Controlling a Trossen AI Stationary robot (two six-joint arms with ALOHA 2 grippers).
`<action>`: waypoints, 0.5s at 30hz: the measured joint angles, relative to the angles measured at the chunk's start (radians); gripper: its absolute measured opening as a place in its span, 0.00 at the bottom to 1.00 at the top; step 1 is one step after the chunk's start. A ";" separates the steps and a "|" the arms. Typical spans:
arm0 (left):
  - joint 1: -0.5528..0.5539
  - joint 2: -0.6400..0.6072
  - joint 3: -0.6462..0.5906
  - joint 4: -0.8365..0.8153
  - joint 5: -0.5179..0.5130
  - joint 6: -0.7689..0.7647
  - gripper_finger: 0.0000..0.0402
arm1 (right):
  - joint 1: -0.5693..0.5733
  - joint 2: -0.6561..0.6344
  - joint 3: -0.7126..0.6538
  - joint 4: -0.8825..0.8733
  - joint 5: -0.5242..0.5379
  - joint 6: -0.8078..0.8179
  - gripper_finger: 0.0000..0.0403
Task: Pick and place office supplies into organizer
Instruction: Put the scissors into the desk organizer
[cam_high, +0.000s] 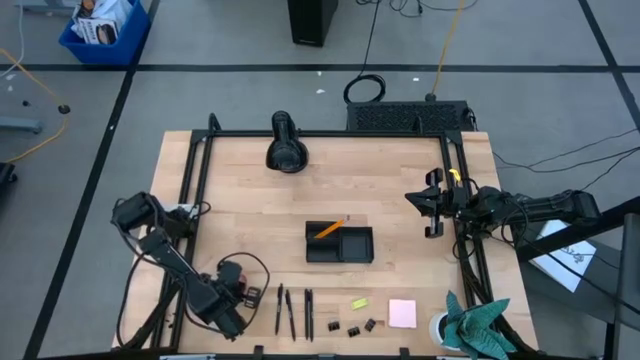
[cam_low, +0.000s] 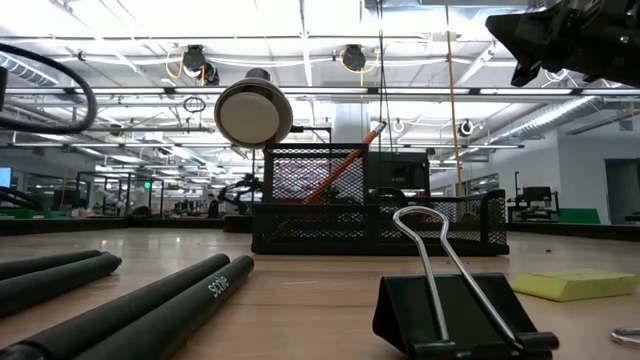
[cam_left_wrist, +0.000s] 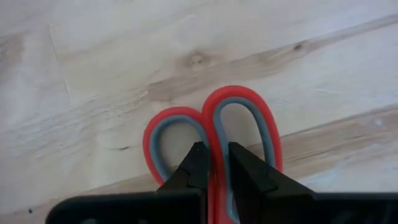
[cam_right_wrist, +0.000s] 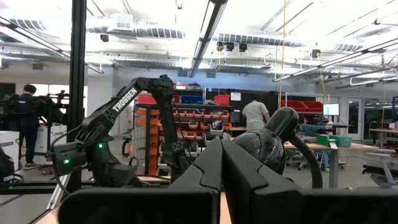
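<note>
Red-handled scissors (cam_left_wrist: 239, 102) lie flat on the wooden table near its front left corner. My left gripper (cam_left_wrist: 214, 149) stands over their handles, pointing steeply down and shut on them; in the high view it (cam_high: 243, 297) sits just left of four black pens (cam_high: 292, 313). The black organizer (cam_high: 339, 243) stands mid-table with an orange pencil (cam_high: 328, 228) leaning in it. Binder clips (cam_high: 352, 327), a yellow-green piece (cam_high: 358, 303) and a pink sticky-note pad (cam_high: 402, 313) lie along the front edge. My right gripper (cam_right_wrist: 222, 165) waits shut, raised at the table's right edge. My left gripper has one finger (cam_left_wrist: 198, 163) inside each of the two handle loops. It pinches between them the two inner bars (cam_left_wrist: 214, 130) where the loops meet. The fingers come from above, pointing steeply down. The scissors lie flat on the table.
A black rounded cylindrical device (cam_high: 286, 143) stands at the table's far side. A teal-green potted plant sits at the front right corner. Black frame rails (cam_high: 195, 180) run along the left, far and right edges. Bare wood lies between the pens and the organizer.
</note>
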 joint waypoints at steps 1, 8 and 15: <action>-0.007 0.002 0.000 0.000 -0.029 0.000 0.08 | 0.000 0.000 0.000 0.000 0.000 0.000 0.00; -0.006 0.023 0.010 -0.025 -0.370 0.041 0.11 | 0.000 0.000 0.000 0.000 0.000 0.000 0.00; 0.038 0.021 0.036 -0.024 -0.729 0.182 0.02 | 0.000 0.000 0.000 0.000 0.001 -0.001 0.00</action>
